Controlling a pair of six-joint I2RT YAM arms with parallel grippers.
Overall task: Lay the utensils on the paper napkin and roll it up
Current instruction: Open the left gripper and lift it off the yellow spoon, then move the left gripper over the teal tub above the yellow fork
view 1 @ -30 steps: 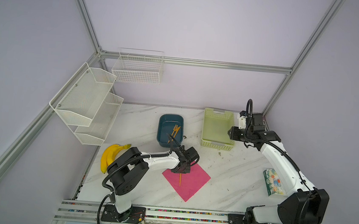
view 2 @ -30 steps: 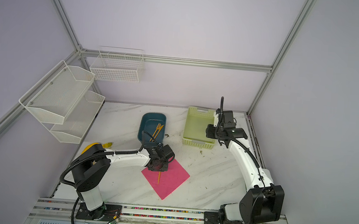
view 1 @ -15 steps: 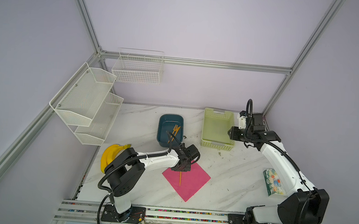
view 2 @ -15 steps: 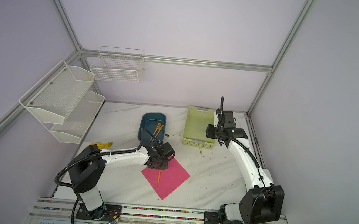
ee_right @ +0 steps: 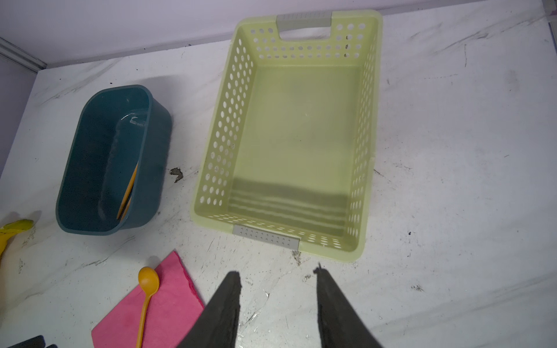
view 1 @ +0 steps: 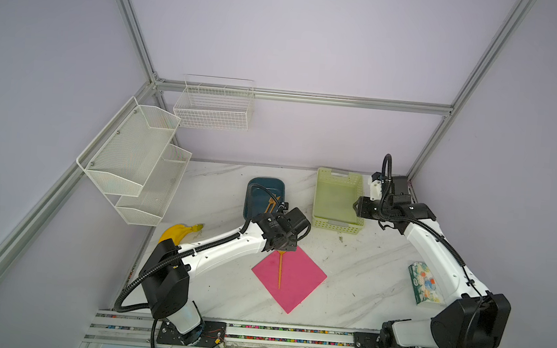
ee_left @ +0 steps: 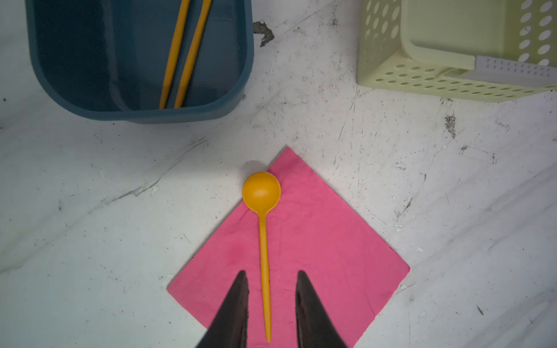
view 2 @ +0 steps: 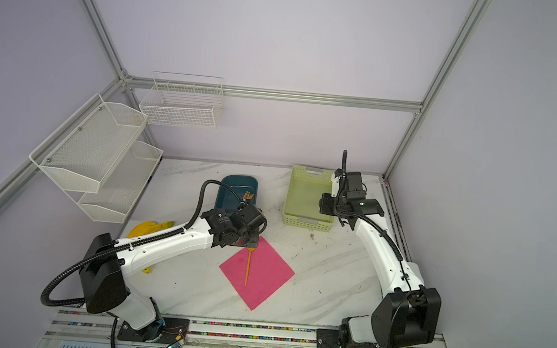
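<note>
Left arm [view 1: 229,249] hides the spoon [view 1: 280,271] bowl in both top views — tub [ee_left: 180,116] utensils' [ee_left: 173,60] heads cut off.

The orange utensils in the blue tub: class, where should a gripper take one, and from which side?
Probably the slim shaft of one orange utensil, mid-length, coming down through the blue tub's open top, jaws across the shaft. The two lie side by side, walled all round, ends at the tub wall.

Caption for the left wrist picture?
Open left gripper over orange spoon on pink napkin; two utensils lie in the blue tub.
</note>
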